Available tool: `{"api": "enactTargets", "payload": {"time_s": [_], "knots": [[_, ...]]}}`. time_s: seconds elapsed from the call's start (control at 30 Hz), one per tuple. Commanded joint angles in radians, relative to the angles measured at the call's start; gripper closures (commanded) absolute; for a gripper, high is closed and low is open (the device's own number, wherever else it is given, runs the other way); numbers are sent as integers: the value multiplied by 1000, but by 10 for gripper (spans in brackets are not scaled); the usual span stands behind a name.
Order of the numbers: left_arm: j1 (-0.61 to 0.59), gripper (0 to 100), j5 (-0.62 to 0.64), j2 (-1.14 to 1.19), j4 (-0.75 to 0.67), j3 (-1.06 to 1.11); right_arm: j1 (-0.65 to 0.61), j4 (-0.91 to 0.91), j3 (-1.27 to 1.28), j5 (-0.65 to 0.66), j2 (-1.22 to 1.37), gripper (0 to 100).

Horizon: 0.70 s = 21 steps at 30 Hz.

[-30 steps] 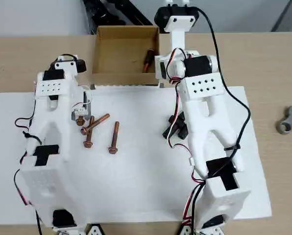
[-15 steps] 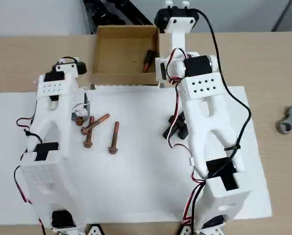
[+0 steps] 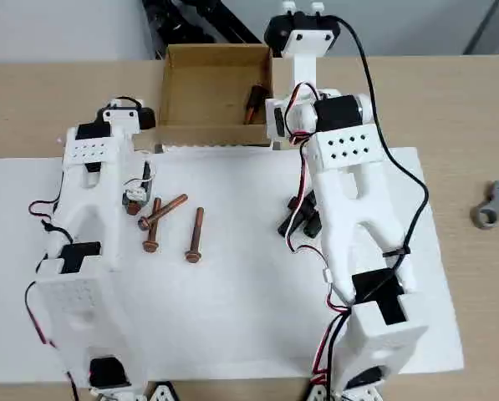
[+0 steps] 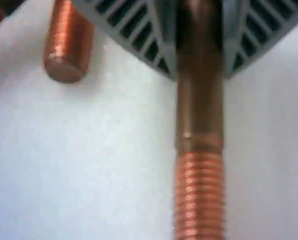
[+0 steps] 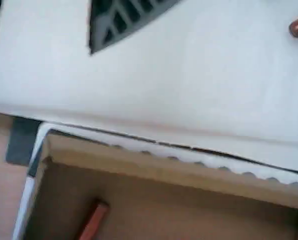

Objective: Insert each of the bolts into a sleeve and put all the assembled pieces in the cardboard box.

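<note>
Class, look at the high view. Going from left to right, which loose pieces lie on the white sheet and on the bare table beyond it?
First the crossed pair of bolts, then the single bolt, then the black sleeves, and last the grey part on the bare wood.

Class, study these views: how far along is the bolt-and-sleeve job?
Done: one assembled piece lies in the cardboard box. In hand: the left gripper grips a bolt. Left: loose bolts and black sleeves remain on the white sheet.
</note>
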Motion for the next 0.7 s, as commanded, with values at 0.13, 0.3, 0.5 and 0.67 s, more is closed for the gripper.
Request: {"api": "enactTargets", "payload": {"time_s": [0.13, 0.3, 0.5, 0.67], "knots": [[-14, 995, -256, -265, 107, -7, 4, 5, -43, -5, -145, 880], [-14, 995, -446, -408, 216, -7, 4, 48, -43, -5, -216, 880], [-38, 995, -631, -539, 270, 18, 12, 216, -43, -9, -288, 880], [-100, 995, -907, -624, 270, 183, 10, 349, -43, -11, -349, 880]]}}
